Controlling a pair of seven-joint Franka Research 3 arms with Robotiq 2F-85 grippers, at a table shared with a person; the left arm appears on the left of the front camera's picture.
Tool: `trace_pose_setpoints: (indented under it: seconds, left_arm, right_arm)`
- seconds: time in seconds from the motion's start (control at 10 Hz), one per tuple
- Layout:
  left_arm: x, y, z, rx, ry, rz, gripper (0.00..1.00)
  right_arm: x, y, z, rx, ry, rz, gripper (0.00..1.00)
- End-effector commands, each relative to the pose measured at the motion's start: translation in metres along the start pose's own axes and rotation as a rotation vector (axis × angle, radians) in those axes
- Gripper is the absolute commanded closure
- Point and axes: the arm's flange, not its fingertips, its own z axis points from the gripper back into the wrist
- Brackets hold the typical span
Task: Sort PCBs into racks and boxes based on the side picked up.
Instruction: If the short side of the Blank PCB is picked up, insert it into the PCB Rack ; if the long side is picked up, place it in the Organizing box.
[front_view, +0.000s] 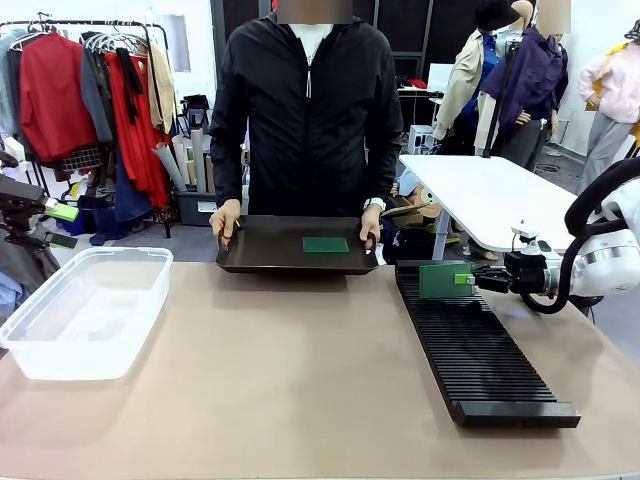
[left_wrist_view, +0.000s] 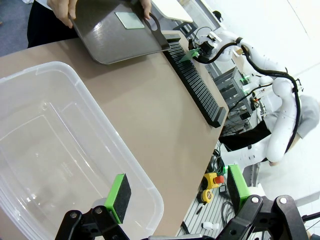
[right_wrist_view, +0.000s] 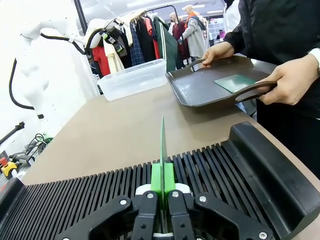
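Note:
My right gripper is shut on a green PCB, holding it upright on edge just above the far end of the long black ribbed rack. In the right wrist view the PCB stands edge-on between the green pads over the rack. A second PCB lies flat in the dark tray that a person holds by both handles. My left gripper is open above the near rim of the clear tub, which is empty. The tub sits at the table's left.
The person stands at the table's far side, hands on the tray's handles. Bare tan tabletop lies between tub and rack. A white table and a clothes rail stand behind.

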Motion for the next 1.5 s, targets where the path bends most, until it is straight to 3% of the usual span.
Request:
trace_pose_setpoints:
  seconds: [0.0,1.4]
  left_arm:
    - [0.0002,-0.0025,0.0003,0.004,-0.001,0.002,0.00]
    - [0.0002,-0.0025,0.0003,0.004,-0.001,0.002,0.00]
  right_arm:
    - [-0.0042,0.0036,-0.0013,0.092,0.017,-0.005,1.00]
    - [-0.0004,0.0014,-0.0007,0.040,-0.029,0.045,1.00]
